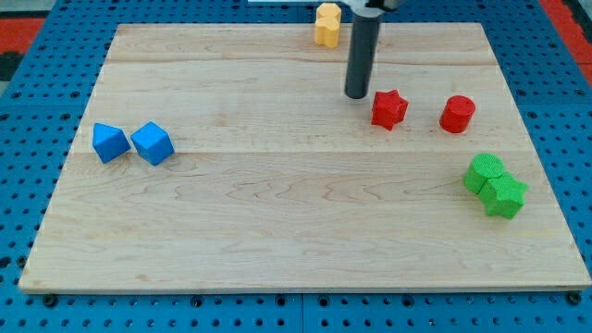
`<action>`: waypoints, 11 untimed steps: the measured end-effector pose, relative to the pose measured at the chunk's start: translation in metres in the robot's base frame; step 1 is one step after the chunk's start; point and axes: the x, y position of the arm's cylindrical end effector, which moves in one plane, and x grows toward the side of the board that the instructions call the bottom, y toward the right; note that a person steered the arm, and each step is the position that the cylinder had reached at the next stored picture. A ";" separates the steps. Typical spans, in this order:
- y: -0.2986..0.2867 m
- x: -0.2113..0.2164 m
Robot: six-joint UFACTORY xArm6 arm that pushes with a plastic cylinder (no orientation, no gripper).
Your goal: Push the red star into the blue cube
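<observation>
Tip (357,95) nr ridged red star (389,109)

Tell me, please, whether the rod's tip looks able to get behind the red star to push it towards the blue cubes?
Probably yes: my tip sits just left of the red star, and the board between the star and the red cylinder looks free.

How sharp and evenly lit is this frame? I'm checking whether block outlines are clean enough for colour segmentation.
Camera view: light is even and diffuse, with only faint, short shadows under the red star, the red cylinder and the blue cubes; no glare on the wooden board; block edges look crisp. My tip, just left of the star, is sharp too. The yellow block lies just left of the rod.
</observation>
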 end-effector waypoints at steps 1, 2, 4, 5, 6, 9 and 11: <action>0.066 -0.005; 0.160 -0.007; 0.230 0.051; 0.174 0.052; 0.129 0.049; 0.113 0.037; -0.017 0.036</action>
